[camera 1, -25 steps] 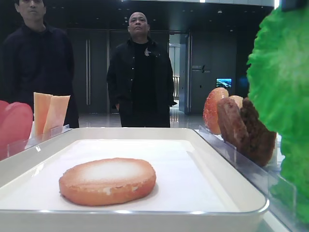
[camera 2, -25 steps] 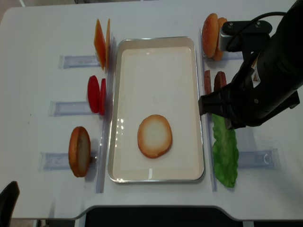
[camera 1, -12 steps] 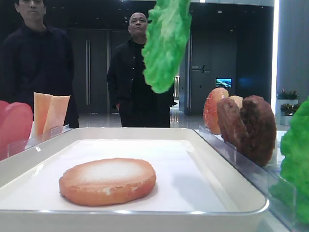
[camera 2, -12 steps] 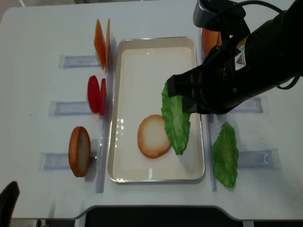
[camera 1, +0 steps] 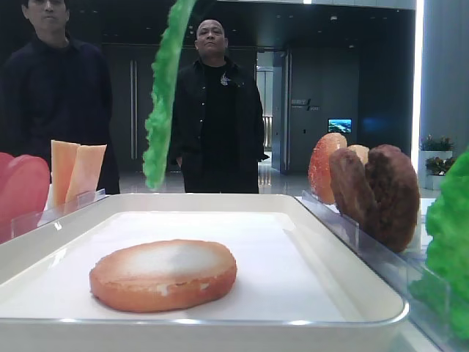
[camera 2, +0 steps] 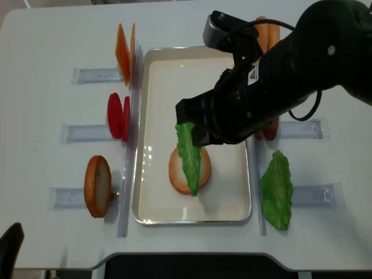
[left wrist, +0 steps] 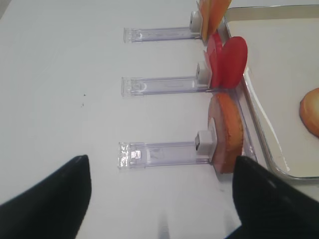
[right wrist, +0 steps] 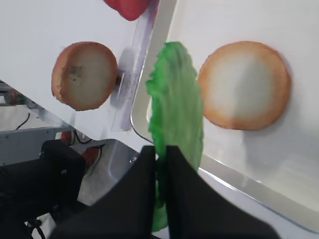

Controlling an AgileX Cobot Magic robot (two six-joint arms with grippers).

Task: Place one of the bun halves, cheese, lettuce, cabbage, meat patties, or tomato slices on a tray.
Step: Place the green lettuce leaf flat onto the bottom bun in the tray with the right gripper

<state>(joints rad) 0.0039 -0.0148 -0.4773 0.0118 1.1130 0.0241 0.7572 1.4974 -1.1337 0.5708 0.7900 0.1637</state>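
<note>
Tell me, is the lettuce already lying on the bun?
No. The lettuce hangs edge-down from the shut right hand, above the bun half.

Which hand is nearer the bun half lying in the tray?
Right. The right hand hangs over the bun half, gripping lettuce; the left hand sits beyond the tray's left rim.

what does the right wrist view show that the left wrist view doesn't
Only the right wrist view: the right gripper shut on a lettuce leaf hanging above the tray, and the whole bun half in it.
Only the left wrist view: cheese standing in its rack.
Both: the bun half in its rack beside the tray.
</note>
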